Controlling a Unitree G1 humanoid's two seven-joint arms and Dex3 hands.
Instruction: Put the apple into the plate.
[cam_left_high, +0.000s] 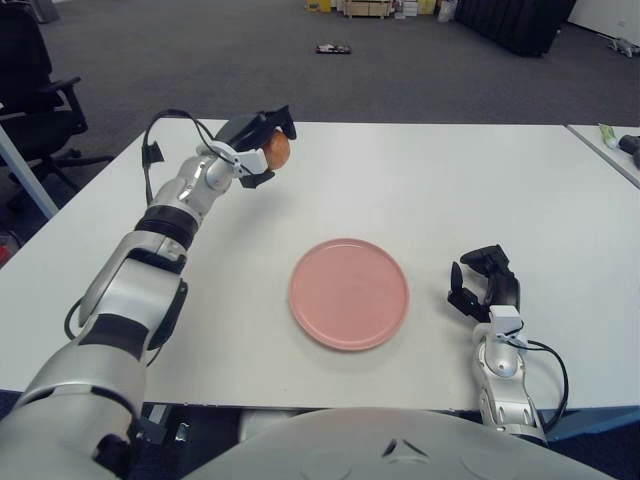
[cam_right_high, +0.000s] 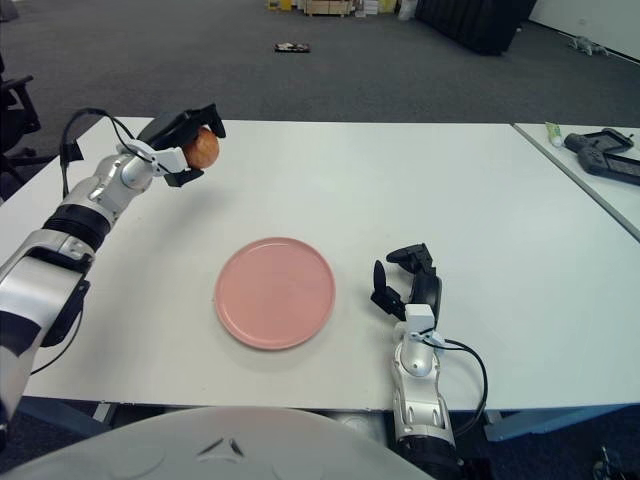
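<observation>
Pickup done: our left hand (cam_left_high: 255, 150) has its fingers closed around the apple (cam_left_high: 277, 150), held above the counter (cam_left_high: 450, 190). We still need carry and release onto the plate (cam_left_high: 349, 293); right hand (cam_left_high: 485, 285), fingers loosely curled and empty, sits right of it.

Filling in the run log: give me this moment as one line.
left hand: holds apple aloft, far-left of pink plate | plate: bare | right hand: idle, right of plate

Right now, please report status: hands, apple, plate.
Left hand shut on apple, raised left of and beyond plate. Right hand idle, right of plate. Path unobstructed.
</observation>
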